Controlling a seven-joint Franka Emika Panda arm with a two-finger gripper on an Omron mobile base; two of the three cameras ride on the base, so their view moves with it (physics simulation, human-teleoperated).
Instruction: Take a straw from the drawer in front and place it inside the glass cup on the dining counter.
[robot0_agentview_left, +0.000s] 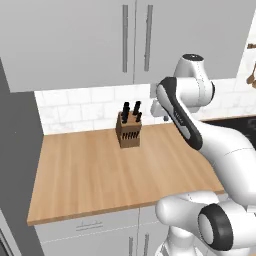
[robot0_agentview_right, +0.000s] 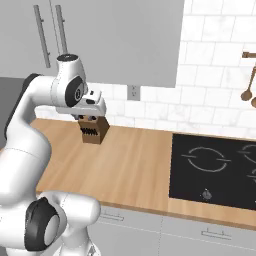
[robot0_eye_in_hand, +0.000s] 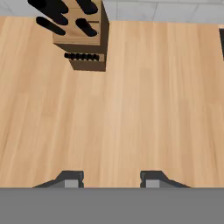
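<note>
A wooden countertop runs beneath grey cabinets and white tile, a knife block near the wall. The gripper hovers above bare wood, jaws apart, holding nothing. A closed drawer faces outward below.

Wall-side wooden countertop, light-brown planks, runs along the white tile wall. Knife block stands upright on it near the back, dark handles sticking out the top. Black cooktop set flush into the counter, well to the right of the block.
</note>
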